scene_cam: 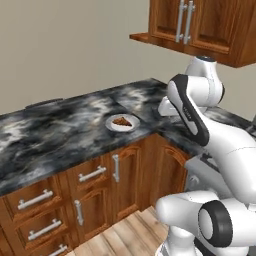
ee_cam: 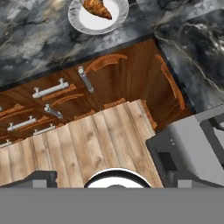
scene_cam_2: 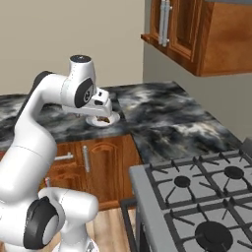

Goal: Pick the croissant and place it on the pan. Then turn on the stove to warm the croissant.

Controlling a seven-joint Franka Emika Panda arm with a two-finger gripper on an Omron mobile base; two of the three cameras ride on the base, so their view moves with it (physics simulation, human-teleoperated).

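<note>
Sitting on a round white plate (scene_cam: 122,123), the croissant (scene_cam: 121,120) lies on the dark marbled counter (scene_cam: 60,130) near its front edge, above the wooden cabinet doors (scene_cam: 125,175). Nothing else is on the plate. From the hand view the same plate (ee_cam: 99,17) is at 12 o'clock, cut off by the top edge, and the croissant (ee_cam: 97,8) rests across its middle with its pointed end toward 4 o'clock (its orange-brown crust is clearest here).

From the right base view the plate (scene_cam_2: 102,119) is only partly hidden behind the robot's hand, with part of the croissant (scene_cam_2: 103,118) visible; the gripper (scene_cam_2: 106,104) hangs short of it, over the floor in front of the counter, jaws spread as wide as they go and holding nothing. That view also shows the stove (scene_cam_2: 197,197) at 5 o'clock, its black grates and burners bare, which the left base view hides behind the arm. A corner of the stove (ee_cam: 192,148) appears at 4 o'clock in the hand view, beside the wood floor (ee_cam: 87,140). Wall cupboards (scene_cam: 200,25) hang at 1 o'clock in the left base view.
</note>
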